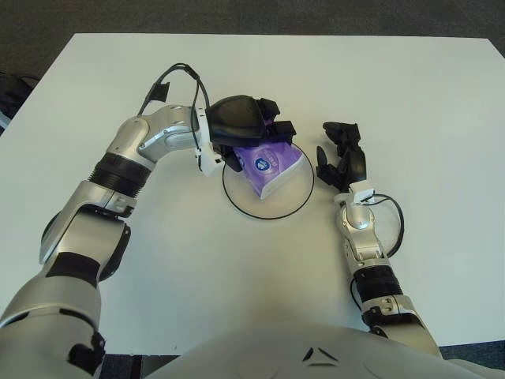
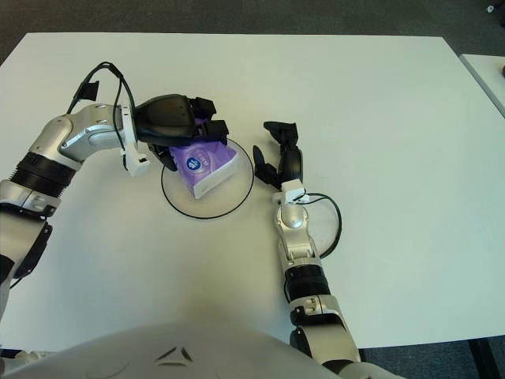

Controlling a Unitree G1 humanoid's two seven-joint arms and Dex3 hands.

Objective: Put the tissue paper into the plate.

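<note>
A purple and white tissue pack sits inside the white plate with a black rim, toward its upper part. My left hand covers the pack from above and behind, its black fingers still curled over the pack's top. My right hand hangs just right of the plate's rim, fingers spread and holding nothing.
The white table stretches wide around the plate, with dark floor beyond its far edge. A black cable loops off my left wrist.
</note>
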